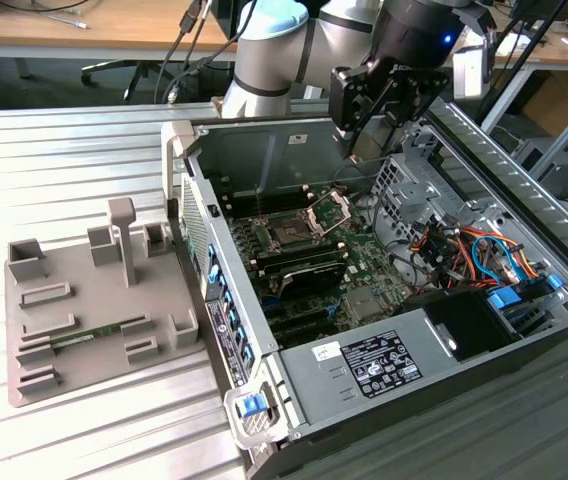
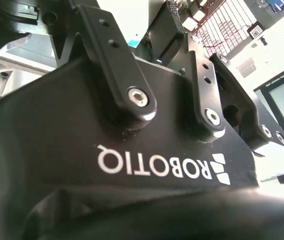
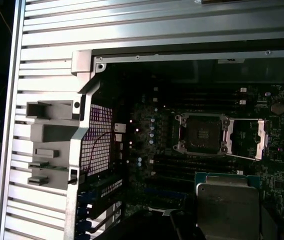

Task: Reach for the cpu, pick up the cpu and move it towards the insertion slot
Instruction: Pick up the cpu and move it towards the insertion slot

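The cpu (image 3: 227, 206), a silvery square chip with a thin teal-green rim, hangs close under the camera in the first wrist view, level and clear of the board. My gripper (image 1: 359, 135) is shut on it and hovers above the open computer case, near its back wall. The insertion slot (image 3: 201, 133) lies on the motherboard with a dark centre, and its silver hinged frame (image 3: 245, 140) is swung open beside it. In the exterior view the insertion slot (image 1: 289, 235) sits below the gripper and towards that view's left. The gripper's black housing (image 2: 107, 125) shows in the second wrist view.
The case's walls (image 1: 199, 215) rise around the board. A drive cage with coloured cables (image 1: 454, 245) stands on the exterior view's right, and a power supply (image 1: 384, 360) lies at the front. A grey fixture tray (image 1: 34, 330) with a green memory stick (image 1: 94, 335) rests on the ribbed table.
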